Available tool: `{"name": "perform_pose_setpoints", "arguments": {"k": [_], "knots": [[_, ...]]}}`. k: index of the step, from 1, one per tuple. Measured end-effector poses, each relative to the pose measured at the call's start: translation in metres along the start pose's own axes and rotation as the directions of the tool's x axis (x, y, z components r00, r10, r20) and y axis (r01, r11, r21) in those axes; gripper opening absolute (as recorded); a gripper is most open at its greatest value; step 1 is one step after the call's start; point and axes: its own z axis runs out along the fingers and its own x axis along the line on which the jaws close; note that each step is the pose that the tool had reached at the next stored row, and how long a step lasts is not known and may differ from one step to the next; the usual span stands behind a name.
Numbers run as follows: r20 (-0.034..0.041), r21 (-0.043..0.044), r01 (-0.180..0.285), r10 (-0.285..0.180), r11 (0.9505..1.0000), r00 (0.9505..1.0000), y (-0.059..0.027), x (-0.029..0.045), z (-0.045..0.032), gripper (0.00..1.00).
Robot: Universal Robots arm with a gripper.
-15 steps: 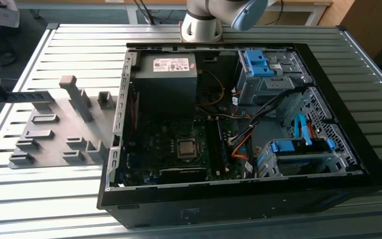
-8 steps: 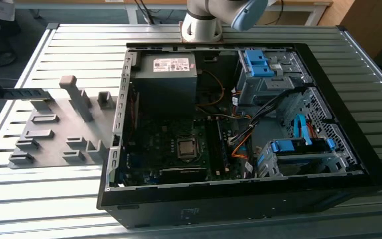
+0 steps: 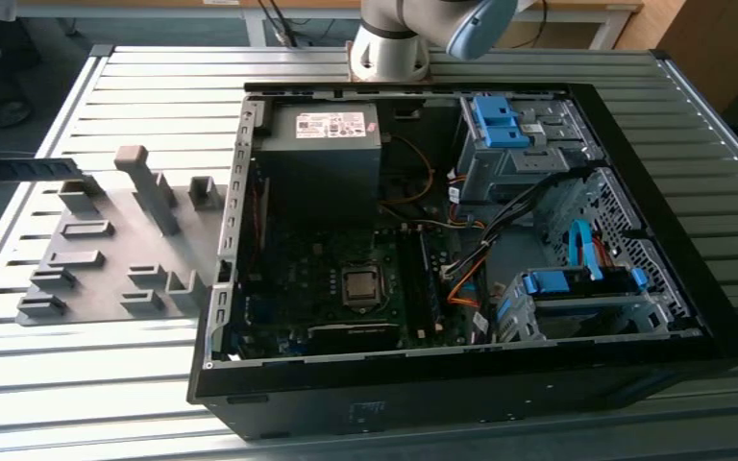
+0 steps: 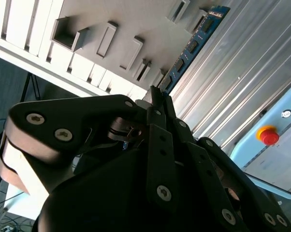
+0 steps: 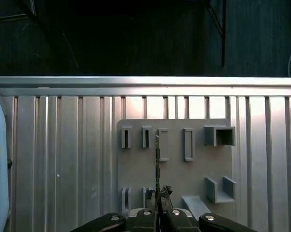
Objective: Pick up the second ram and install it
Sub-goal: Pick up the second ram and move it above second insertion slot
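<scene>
The second ram point(image 4: 194, 44) is a long blue-green stick with black chips, and it juts out from between my gripper's point(image 4: 157, 99) fingers, which are shut on one end of it. In the first wrist view the ram point(image 5: 157, 162) shows edge-on as a thin dark line rising from the gripper point(image 5: 158, 202), above the grey holder plate point(image 5: 174, 169). At the exterior view's far left the ram point(image 3: 36, 168) hangs level over the table's edge, just off the holder plate point(image 3: 112, 259) and well away from the open computer case point(image 3: 472, 250).
Inside the case lie the motherboard point(image 3: 343, 288), a grey power supply point(image 3: 320, 144), loose cables and blue drive brackets point(image 3: 498, 120). The holder plate carries several upright grey blocks point(image 3: 151, 187). A red stop button point(image 4: 267, 135) sits on a pale box beside the slatted metal table point(image 3: 151, 86).
</scene>
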Motion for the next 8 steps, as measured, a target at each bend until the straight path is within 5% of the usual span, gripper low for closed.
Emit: {"name": "perform_pose_setpoints", "arguments": {"k": [8], "knots": [[-0.0001, 0.0000, 0.000, 0.000, 1.0000, 1.0000, 0.0003, -0.0004, -0.0109, 0.14]]}}
